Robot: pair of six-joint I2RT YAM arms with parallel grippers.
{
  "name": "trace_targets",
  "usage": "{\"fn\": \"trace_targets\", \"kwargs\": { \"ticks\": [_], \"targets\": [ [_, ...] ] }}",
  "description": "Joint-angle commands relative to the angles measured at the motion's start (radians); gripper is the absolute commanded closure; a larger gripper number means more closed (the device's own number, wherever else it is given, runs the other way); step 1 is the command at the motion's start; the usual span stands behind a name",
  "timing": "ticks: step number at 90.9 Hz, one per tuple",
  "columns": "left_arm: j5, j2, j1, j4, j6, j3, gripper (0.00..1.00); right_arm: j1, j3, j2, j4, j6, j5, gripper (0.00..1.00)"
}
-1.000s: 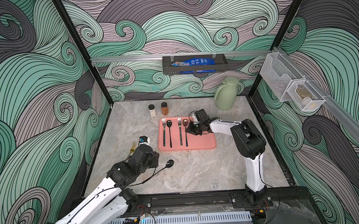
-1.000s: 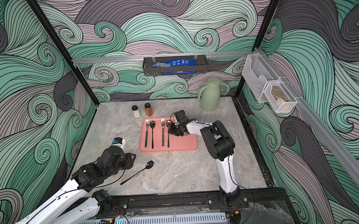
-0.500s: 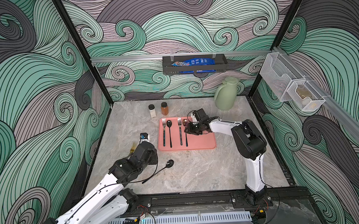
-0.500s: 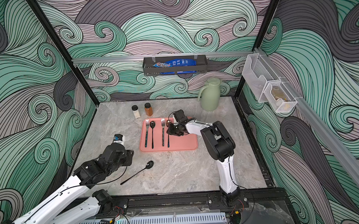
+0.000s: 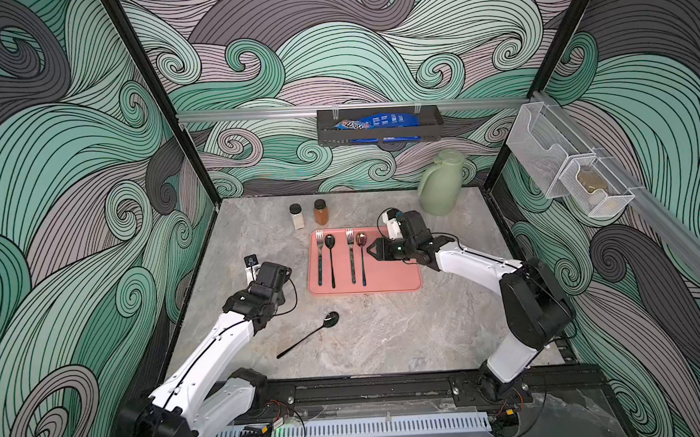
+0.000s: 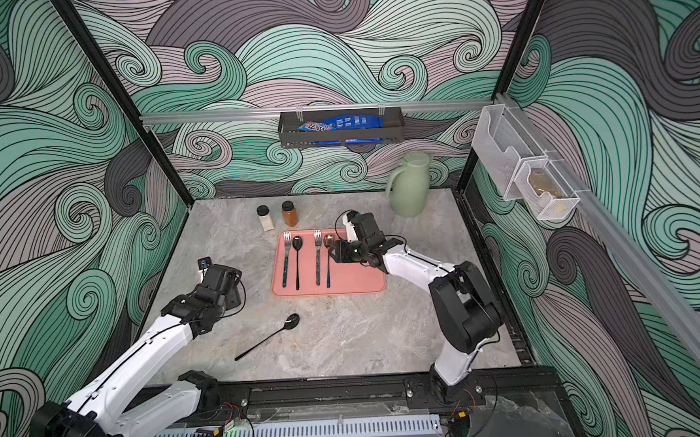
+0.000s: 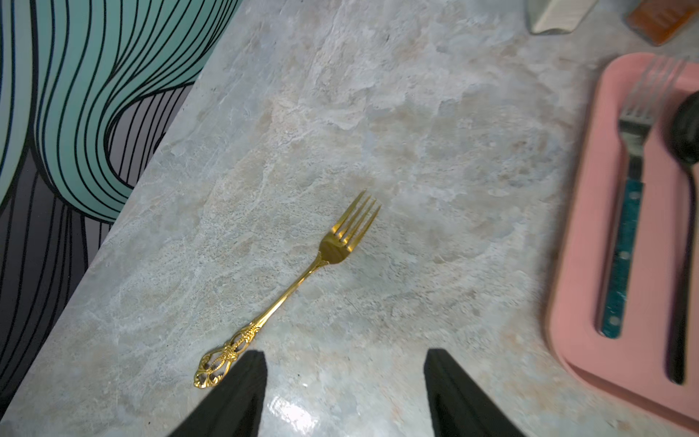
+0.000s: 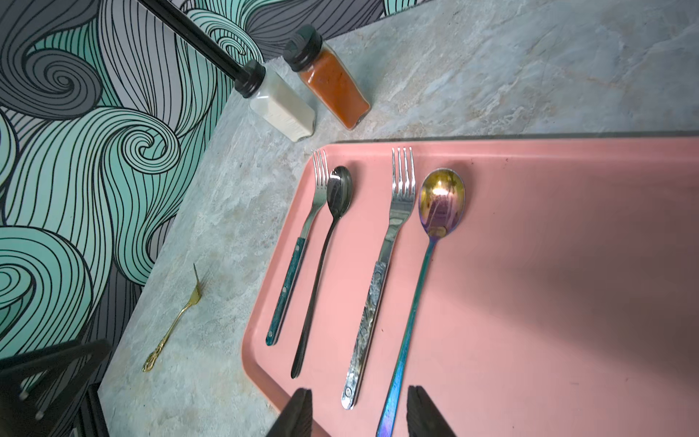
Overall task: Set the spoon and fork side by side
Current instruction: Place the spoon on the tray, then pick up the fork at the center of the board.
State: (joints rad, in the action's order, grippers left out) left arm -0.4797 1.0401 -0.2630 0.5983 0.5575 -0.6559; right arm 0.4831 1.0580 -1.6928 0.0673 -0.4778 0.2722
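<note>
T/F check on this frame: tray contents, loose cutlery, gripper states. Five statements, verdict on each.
1. The pink tray holds two forks and two spoons. True.
2. The gold fork lies on the tray. False: it lies on the table, off the tray.
3. The left gripper is open and holds nothing. True.
4. The loose black spoon lies parallel to the tray cutlery. False: it lies diagonally on the table.
5. The right gripper is clamped on the iridescent spoon. False: its jaws stand wider than the handle between them.
</note>
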Motion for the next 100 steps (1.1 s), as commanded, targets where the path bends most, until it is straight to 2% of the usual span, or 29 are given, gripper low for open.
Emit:
{"fn": "trace_targets", "kwargs": {
  "ticks": [1, 18, 27, 35, 41, 50, 62, 76, 100],
  "targets": [
    [0.194, 0.07, 0.118, -0.057, 0.033, 0.011, 0.21, 0.002, -0.051, 0.021, -0.07, 0.016, 0.039, 0.53],
    [0.281, 0.152, 0.251, -0.098, 0.023, -0.001, 0.04, 0.002, -0.083, 0.022, -0.113, 0.024, 0.095, 0.51],
    [0.37, 0.194, 0.333, -0.149, 0.025, 0.019, 0.02, 0.002, -0.111, 0.036, -0.153, 0.022, 0.119, 0.51],
    [0.522, 0.252, 0.396, -0.18, 0.006, 0.006, 0.01, 0.001, -0.124, 0.049, -0.183, 0.03, 0.149, 0.5],
    [0.522, 0.309, 0.422, -0.128, -0.01, -0.047, 0.01, -0.002, -0.123, 0.057, -0.182, 0.041, 0.155, 0.5],
    [0.556, 0.355, 0.433, -0.174, -0.01, -0.039, 0.01, -0.004, -0.134, 0.081, -0.188, 0.051, 0.156, 0.49],
    [0.579, 0.415, 0.434, -0.18, -0.013, -0.045, 0.01, -0.005, -0.149, 0.106, -0.197, 0.055, 0.159, 0.49],
    [0.606, 0.408, 0.397, -0.177, -0.012, -0.036, 0.02, -0.01, -0.154, 0.106, -0.202, 0.052, 0.171, 0.49],
    [0.56, 0.39, 0.161, -0.145, 0.031, -0.012, 0.04, -0.018, -0.153, 0.107, -0.196, 0.045, 0.171, 0.49]
  ]
}}
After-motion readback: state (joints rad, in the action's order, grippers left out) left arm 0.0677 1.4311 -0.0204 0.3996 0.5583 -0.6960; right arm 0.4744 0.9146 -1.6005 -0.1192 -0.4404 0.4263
